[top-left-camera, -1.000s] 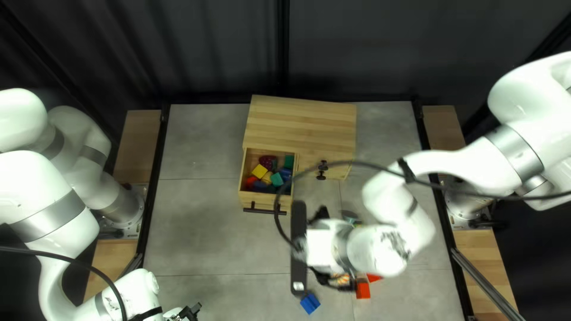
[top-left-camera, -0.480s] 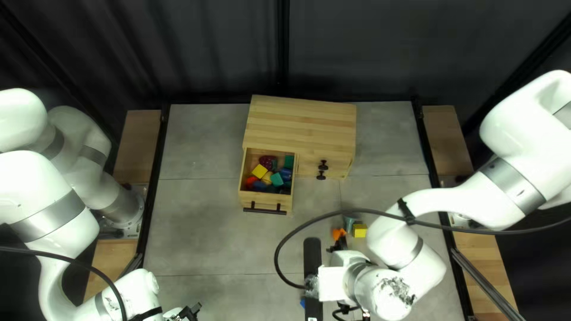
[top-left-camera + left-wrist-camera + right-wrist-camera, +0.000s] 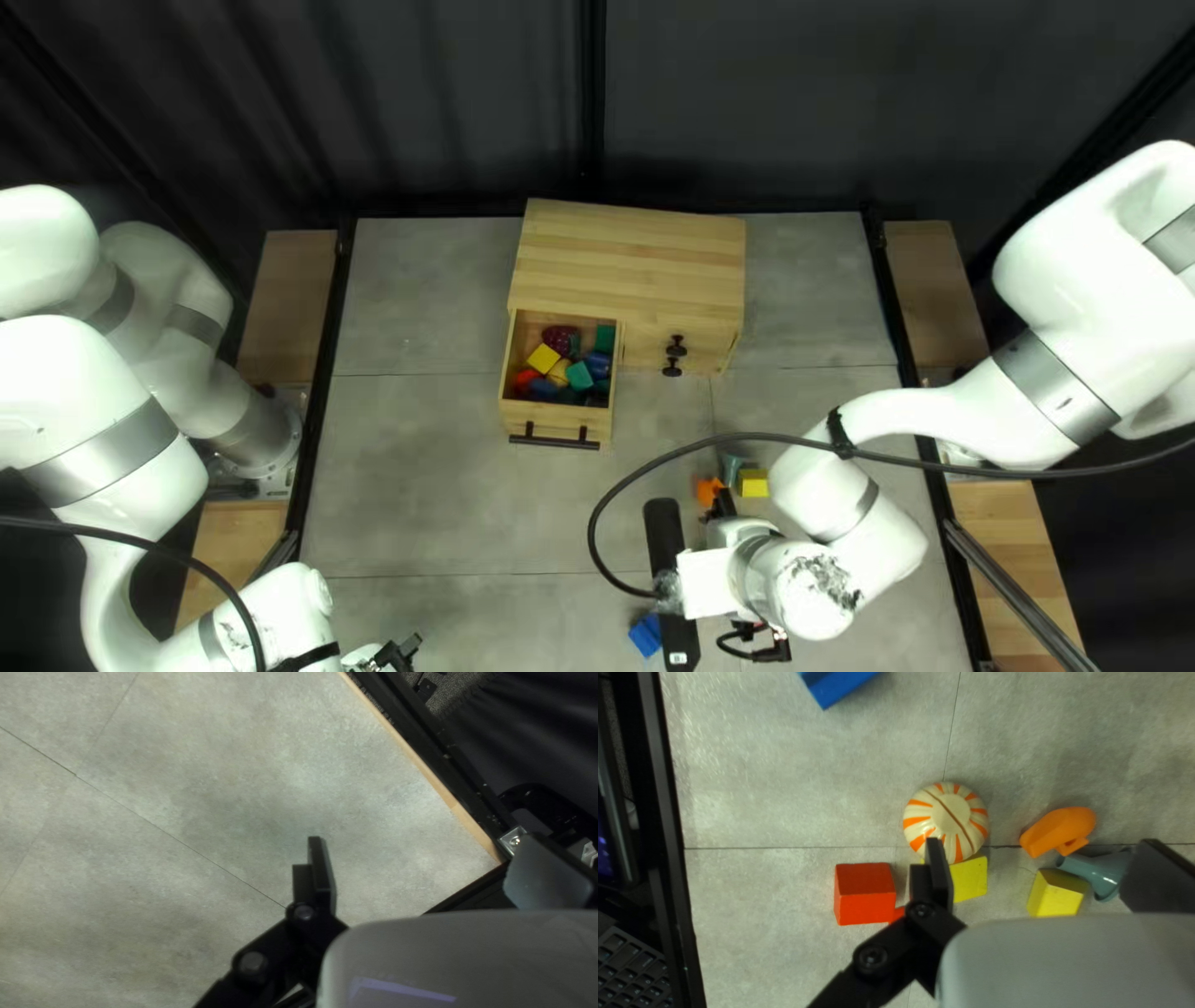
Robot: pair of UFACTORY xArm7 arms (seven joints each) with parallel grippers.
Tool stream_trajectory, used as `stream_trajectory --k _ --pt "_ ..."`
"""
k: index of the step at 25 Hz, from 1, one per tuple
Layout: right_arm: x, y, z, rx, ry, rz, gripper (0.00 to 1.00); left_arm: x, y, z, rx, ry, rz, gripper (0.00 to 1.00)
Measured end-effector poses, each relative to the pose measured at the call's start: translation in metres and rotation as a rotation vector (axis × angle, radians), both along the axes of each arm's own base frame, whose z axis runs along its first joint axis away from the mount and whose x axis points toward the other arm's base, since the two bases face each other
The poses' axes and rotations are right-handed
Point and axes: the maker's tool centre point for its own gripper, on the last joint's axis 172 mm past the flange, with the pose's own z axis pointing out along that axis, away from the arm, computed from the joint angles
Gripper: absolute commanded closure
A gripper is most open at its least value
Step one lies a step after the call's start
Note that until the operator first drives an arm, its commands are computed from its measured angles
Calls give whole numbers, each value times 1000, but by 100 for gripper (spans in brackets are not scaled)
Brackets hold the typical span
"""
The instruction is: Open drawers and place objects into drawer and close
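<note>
From where I stand, the job looks partly done. One drawer (image 3: 533,416) of the wooden cabinet (image 3: 629,259) stands pulled out, with a good heap of coloured pieces inside, a yellow block (image 3: 543,359) and a green block (image 3: 580,375) among them. The front with dark knobs (image 3: 674,355) next to it sits closed; whether it must be opened too, I can't say.

Plenty is left on the tabletop (image 3: 436,492). A striped round piece (image 3: 950,816) sits next to a red block (image 3: 865,894) and a second yellow block (image 3: 971,880), overlapping the latter from this angle. Near them lie an orange piece (image 3: 1059,829), a grey-green funnel-like piece (image 3: 1103,870) and a third yellow block (image 3: 1055,895); a blue block (image 3: 837,686) lies well apart. These presumably have to go in before the drawer gets pushed shut.

The right gripper (image 3: 1041,845) hangs over this cluster, its fingers spread wide and gripping nothing. The third yellow block and part of the funnel-like piece show in the gap, apparently below; I can't make out any contact. The next step is likely lining up on one piece, and with things this crowded a neighbour could get nudged.

The left gripper (image 3: 423,841) is also wide apart and holds nothing, over bare tabletop and well away from the drawer.
</note>
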Motion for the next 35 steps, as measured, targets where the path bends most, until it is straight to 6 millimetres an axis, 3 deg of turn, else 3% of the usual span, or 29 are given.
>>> stream_trajectory --k 9,25,26,27,28,35 --pt "-4 8 -25 52 46 89 0 0 0 0 0 0 0 0" --pt "-5 6 -63 108 67 141 1 0 0 0 0 0 0 0" --pt "-5 6 -65 109 68 142 16 0 0 0 0 0 0 0" --pt "-4 7 -66 109 69 142 89 0 0 0 0 0 0 0" --pt "-4 7 -67 110 69 142 96 0 0 0 0 0 0 0" --pt "-5 5 -59 94 68 130 97 0 0 0 0 0 0 0"
